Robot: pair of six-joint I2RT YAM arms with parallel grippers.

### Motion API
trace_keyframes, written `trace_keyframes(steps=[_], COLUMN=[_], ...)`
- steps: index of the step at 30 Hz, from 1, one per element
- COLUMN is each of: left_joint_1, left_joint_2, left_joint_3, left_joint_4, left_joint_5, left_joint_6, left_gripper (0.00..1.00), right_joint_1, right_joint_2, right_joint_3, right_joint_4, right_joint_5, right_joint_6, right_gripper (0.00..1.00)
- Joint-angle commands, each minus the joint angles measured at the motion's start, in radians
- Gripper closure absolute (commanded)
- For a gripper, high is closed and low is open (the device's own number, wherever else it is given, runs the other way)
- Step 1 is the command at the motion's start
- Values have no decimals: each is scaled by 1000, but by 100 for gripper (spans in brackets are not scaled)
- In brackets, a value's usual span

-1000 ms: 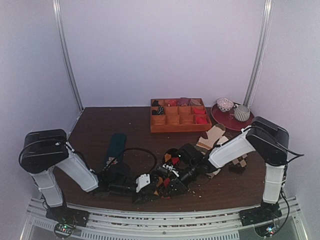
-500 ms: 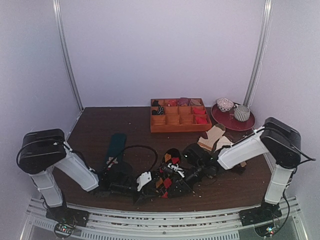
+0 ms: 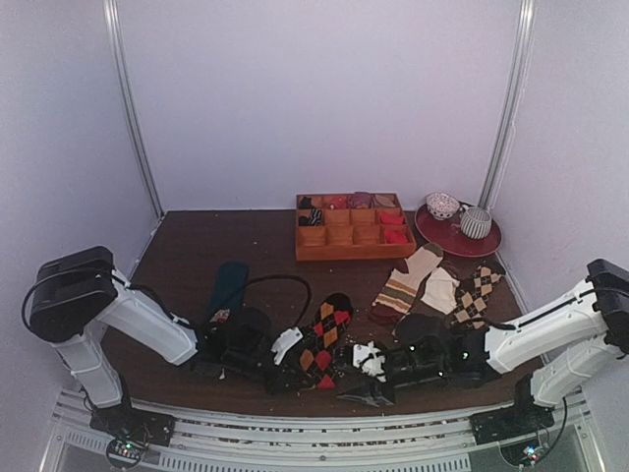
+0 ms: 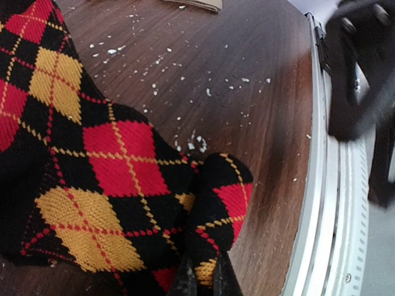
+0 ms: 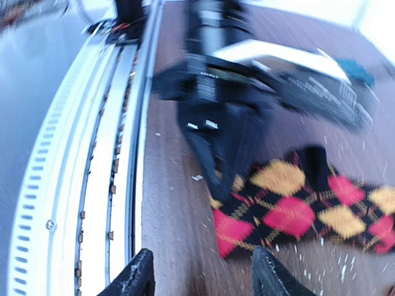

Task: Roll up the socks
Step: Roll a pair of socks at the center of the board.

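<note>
Left gripper (image 4: 203,280) clamps the socks (image 4: 117,166) at the table (image 4: 247,80) edge; right gripper (image 5: 203,274), jaws apart, holds nothing.

Robot lab test booth — plain white walls (image 3: 314,98), aluminium posts (image 3: 132,108), railed wooden table (image 3: 197,246)

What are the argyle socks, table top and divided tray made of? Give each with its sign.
The argyle socks: knitted fabric, matte; fine stitch texture shows, and it folds softly. The table top: dark wood or wood-look laminate, slight sheen; grain streaks show. The divided tray: likely wood, orange-brown, matte; too small to be sure.
</note>
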Motion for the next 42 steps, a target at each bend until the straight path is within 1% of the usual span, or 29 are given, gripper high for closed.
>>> trace_keyframes(steps=[1, 3, 8, 13, 17, 21, 23, 28, 29, 31, 33, 35, 39, 40, 42], left_joint_1=[6, 8, 9, 11, 11, 12, 12, 12, 12, 12, 12, 11, 11, 8, 2], left_joint_2=[92, 104, 105, 103, 102, 109, 114, 102, 92, 54, -3, -73, -259, -301, -380], left_joint_3=[-22, -29, -48, -67, -80, -84, -86, -90, -92, -97, -103, -108, -128, -137, -162], left_joint_4=[-222, -210, -199, -187, -172, -157, -149, -129, -131, -136, -153, -170, -163, -155, -120], left_joint_5=[33, 43, 47, 48, 54, 60, 64, 63, 50, 23, -42, -107, -202, -229, -277], left_joint_6=[-41, -44, -47, -45, -46, -47, -45, -33, -26, -9, 18, 49, 104, 120, 142], left_gripper=[100, 100, 100, 100, 100, 100, 100, 100, 98, 82, 62, 49, 37, 36, 35], right_joint_1=[109, 123, 126, 127, 127, 127, 127, 117, 113, 94, 70, 29, -52, -73, -94], right_joint_2=[55, 95, 200, 256, 283, 336, 361, 420, 423, 417, 403, 396, 426, 446, 499], right_joint_3=[-1, 26, 86, 102, 116, 160, 178, 228, 228, 217, 203, 204, 291, 324, 384], right_joint_4=[63, 43, -13, 34, 31, -18, -44, -148, -160, -177, -186, -217, -341, -394, -498], right_joint_5=[238, 276, 286, 370, 384, 370, 365, 349, 328, 261, 180, 51, -192, -253, -312], right_joint_6=[-237, -290, -345, -348, -361, -363, -353, -253, -228, -179, -127, -74, 44, 66, 110], right_gripper=[45, 45, 46, 48, 50, 58, 65, 80, 82, 87, 88, 89, 88, 88, 88])
